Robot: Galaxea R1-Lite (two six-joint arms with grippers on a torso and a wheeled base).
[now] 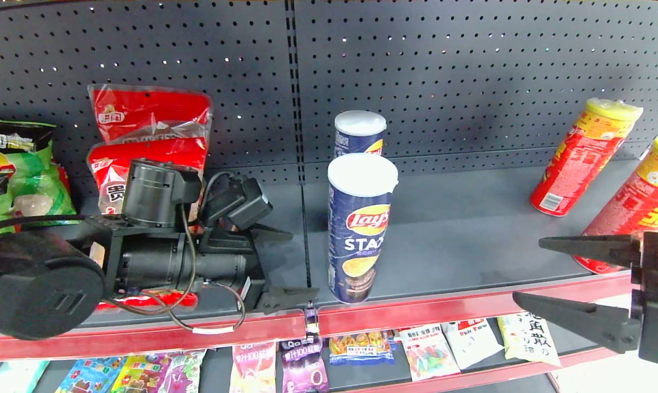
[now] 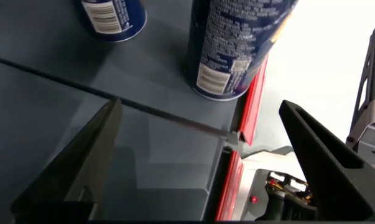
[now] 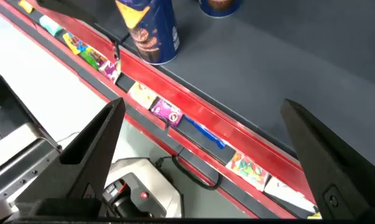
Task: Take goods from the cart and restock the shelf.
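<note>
Two blue chip cans stand upright on the grey shelf [image 1: 471,240], the front can [image 1: 362,229] near the red edge and the back can [image 1: 360,134] behind it. My left gripper [image 1: 301,266] is open and empty just left of the front can, fingers pointing toward it. In the left wrist view the gripper [image 2: 199,106] has the front can [image 2: 234,50] just beyond its fingertips. My right gripper [image 1: 528,270] hangs open and empty in front of the shelf edge, to the right of the cans. The right wrist view shows that gripper [image 3: 203,102] off from the front can [image 3: 150,28].
Two red chip cans [image 1: 582,155] [image 1: 634,202] lean at the shelf's right end. Red snack bags [image 1: 149,131] and green bags [image 1: 18,174] sit at the left. A lower shelf holds several small packets [image 1: 427,349]. Bare shelf lies between the blue and red cans.
</note>
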